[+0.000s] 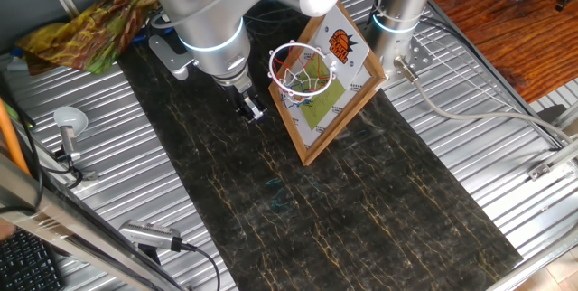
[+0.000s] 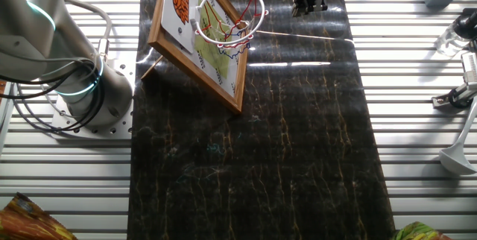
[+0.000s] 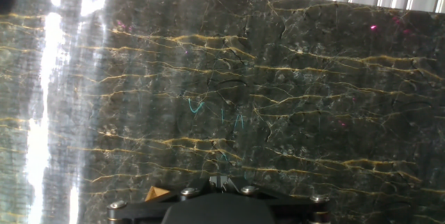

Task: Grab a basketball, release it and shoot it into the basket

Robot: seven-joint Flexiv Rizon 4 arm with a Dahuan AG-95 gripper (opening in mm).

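The basket (image 1: 302,78) is a white hoop with a red-and-white net on a tilted wood-framed backboard (image 1: 336,101) with a green court print and an orange logo. It stands at the far side of the dark marble mat (image 1: 298,201). It also shows in the other fixed view (image 2: 223,25). My gripper (image 1: 251,110) hangs just left of the hoop, well above the mat, with its black fingers together. It sits at the top edge of the other fixed view (image 2: 308,1). In the hand view the fingertips (image 3: 222,180) meet with nothing between them. The basketball is not in view.
The mat lies on a slatted metal table (image 1: 470,92). The arm's base (image 2: 89,91) stands behind the backboard. A thin streak of reflected light runs across the mat. A colourful bag (image 1: 90,24), a white ladle-like tool (image 1: 68,124) and a keyboard (image 1: 23,264) lie at the table's left.
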